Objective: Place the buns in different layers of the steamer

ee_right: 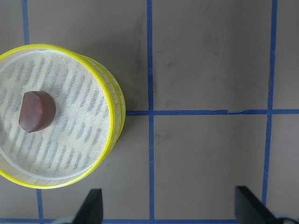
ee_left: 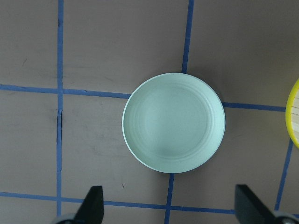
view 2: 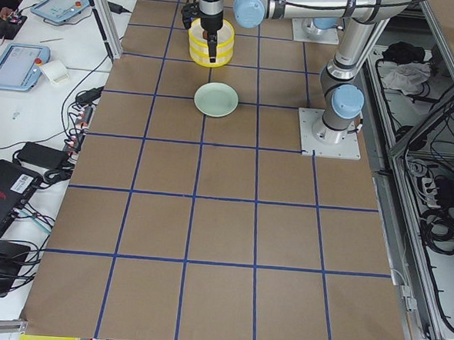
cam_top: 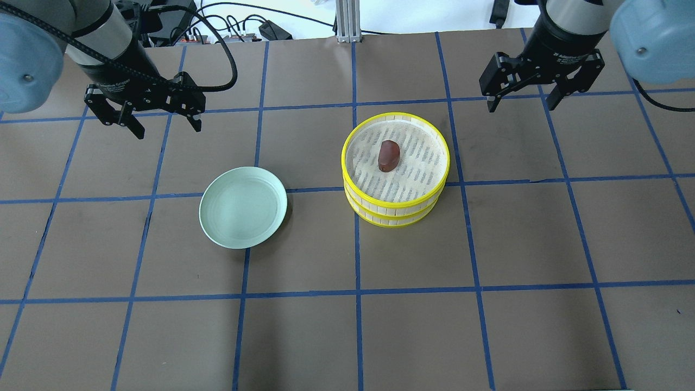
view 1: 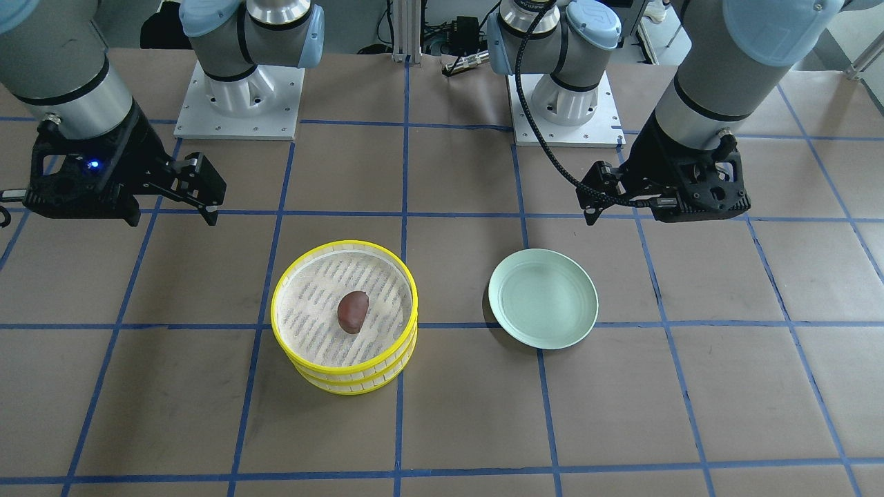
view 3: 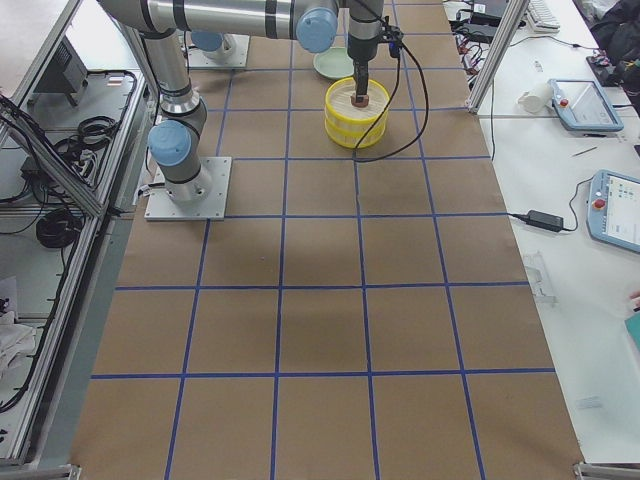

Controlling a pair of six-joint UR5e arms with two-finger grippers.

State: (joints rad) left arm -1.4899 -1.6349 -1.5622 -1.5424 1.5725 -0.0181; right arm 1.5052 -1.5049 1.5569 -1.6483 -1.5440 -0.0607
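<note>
The yellow-rimmed steamer (cam_top: 396,169) stands with its two layers stacked near the table's middle; it also shows in the front view (view 1: 344,317) and the right wrist view (ee_right: 58,121). The dark reddish-brown bun (cam_top: 389,155) lies on the top layer's whitish liner, also seen in the front view (view 1: 353,312) and the right wrist view (ee_right: 37,111). The cream-white bun is out of view; the lower layer's inside is hidden. My left gripper (cam_top: 163,123) is open and empty, raised beyond the plate. My right gripper (cam_top: 525,103) is open and empty, raised to the right of the steamer.
An empty pale green plate (cam_top: 242,207) lies left of the steamer, also in the left wrist view (ee_left: 173,122) and front view (view 1: 543,298). The brown table (cam_top: 347,326) carries a blue tape grid. The arm bases (view 1: 238,103) stand at the robot's side of the table.
</note>
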